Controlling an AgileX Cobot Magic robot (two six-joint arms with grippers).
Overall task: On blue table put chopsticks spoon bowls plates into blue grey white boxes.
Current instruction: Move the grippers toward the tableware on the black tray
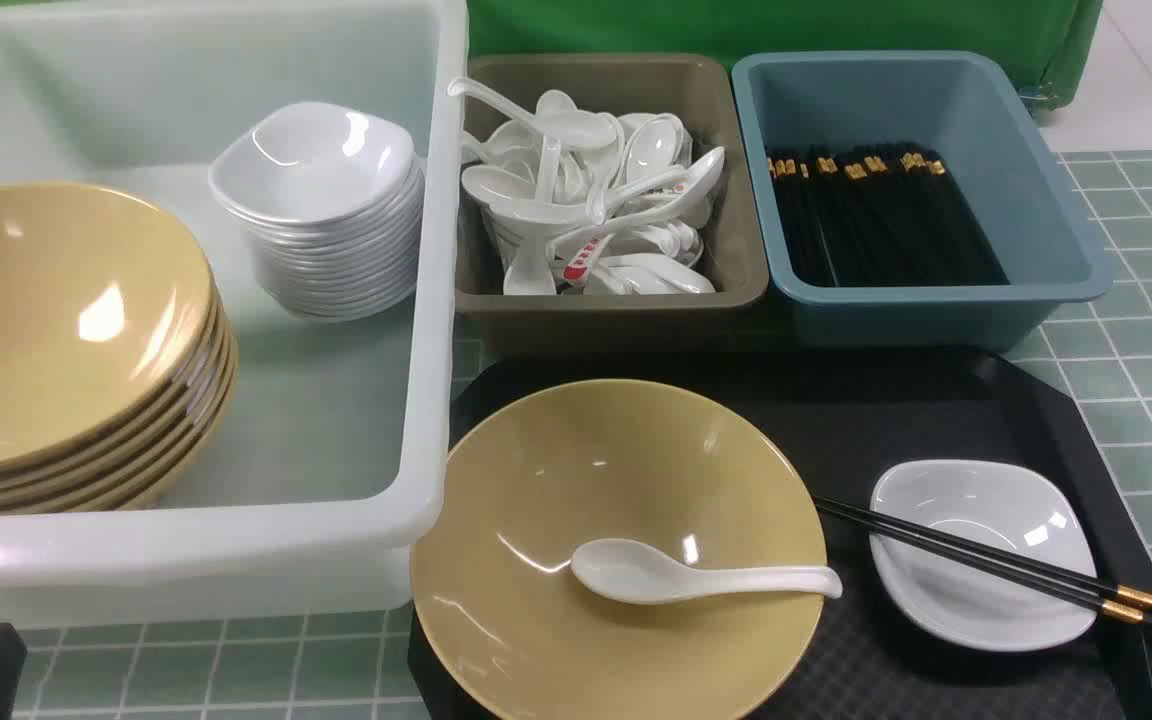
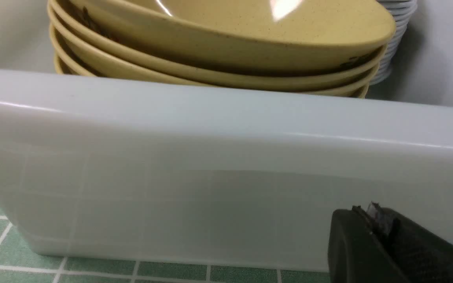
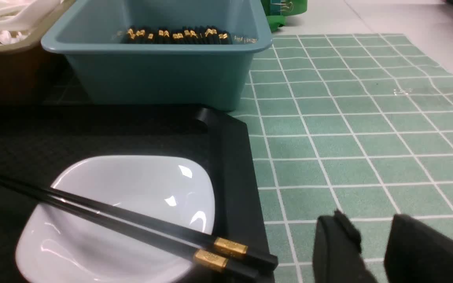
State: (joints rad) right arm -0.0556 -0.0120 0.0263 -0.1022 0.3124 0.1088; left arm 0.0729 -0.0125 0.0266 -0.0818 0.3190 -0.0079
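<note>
My right claw hangs low over the table, its fingers apart with nothing between them. Just beside it, toward my left arm, runs the rim of the tray. The chopsticks lie across a plate on that tray, and their gold-banded ends poke over the rim toward this claw. Ahead of it and further off stands the blue box, which holds more black sticks. The grey box beside that one is heaped with white spoons.

My left claw is pressed together and empty, low to the table. Right in front of it rises the near wall of the tub. Over that wall I see stacked bowls inside, with stacked plates behind them.

The spoon rests in a lone bowl on the tray, next to the plate on the side nearer my left claw.
</note>
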